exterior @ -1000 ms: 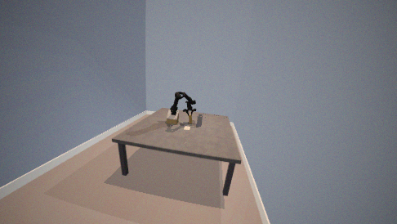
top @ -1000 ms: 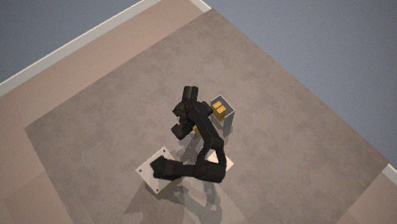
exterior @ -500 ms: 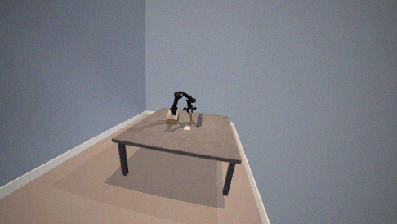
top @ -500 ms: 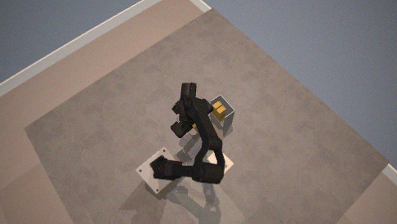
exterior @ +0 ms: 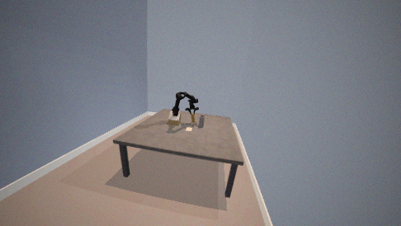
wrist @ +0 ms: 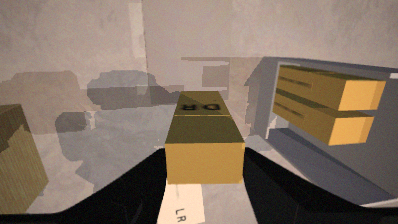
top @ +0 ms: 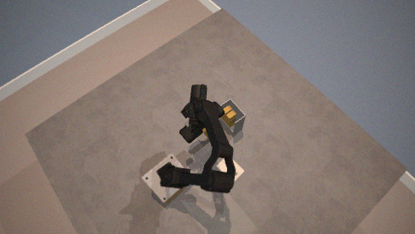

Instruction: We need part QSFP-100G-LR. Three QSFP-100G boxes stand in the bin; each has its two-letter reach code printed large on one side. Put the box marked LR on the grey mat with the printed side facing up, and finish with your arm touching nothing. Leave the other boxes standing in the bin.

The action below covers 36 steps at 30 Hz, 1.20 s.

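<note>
Bin, right side of wrist view, two yellow boxes standing in it. Pale card reading LR, bottom centre. Arm arched, gripper clamped on box at centre, code unclear; can't tell which box is LR.

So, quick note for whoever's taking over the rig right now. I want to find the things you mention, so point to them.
Gripper [top: 194,123] [exterior: 192,111] [wrist: 204,155]: shut on a yellow box [top: 205,131] [exterior: 193,119] [wrist: 204,164], outside the bin [top: 240,124] [exterior: 201,120] [wrist: 258,102].
Code: looks like DR, not LR; verify.
Other boxes [top: 230,114] [wrist: 357,95]: two, in the bin, codes unreadable.
Done: one box lifted out.
Left: confirm the LR box, place it printed side up on the grey mat, which I can't pick out, then back off untouching.
</note>
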Motion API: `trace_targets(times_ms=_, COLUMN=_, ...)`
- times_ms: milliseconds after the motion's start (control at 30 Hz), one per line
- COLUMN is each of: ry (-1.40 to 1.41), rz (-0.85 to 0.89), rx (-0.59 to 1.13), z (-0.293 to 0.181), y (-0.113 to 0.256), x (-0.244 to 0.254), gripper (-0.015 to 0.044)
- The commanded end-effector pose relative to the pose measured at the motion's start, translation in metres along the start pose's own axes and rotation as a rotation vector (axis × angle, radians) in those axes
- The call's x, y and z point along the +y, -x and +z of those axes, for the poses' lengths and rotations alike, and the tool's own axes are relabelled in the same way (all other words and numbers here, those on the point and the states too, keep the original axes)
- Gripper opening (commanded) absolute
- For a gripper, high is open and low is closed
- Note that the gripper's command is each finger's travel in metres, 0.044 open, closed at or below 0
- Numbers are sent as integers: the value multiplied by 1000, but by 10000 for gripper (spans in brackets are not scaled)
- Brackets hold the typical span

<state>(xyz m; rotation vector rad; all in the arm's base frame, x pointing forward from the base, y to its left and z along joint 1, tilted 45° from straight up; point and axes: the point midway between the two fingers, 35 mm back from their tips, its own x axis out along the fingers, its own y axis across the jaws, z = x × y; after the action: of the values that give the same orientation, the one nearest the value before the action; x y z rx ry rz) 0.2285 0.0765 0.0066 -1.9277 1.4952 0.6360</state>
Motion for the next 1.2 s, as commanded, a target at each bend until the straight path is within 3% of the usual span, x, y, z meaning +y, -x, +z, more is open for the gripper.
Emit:
trace_targets(times_ms=0, ry=-7, rz=-8, rx=-2, z=-3, y=0, x=-10, gripper=153)
trace_targets(times_ms=1167, ry=-47, rz=-10, rx=-2, z=-39, y=-6, x=-67, gripper=153)
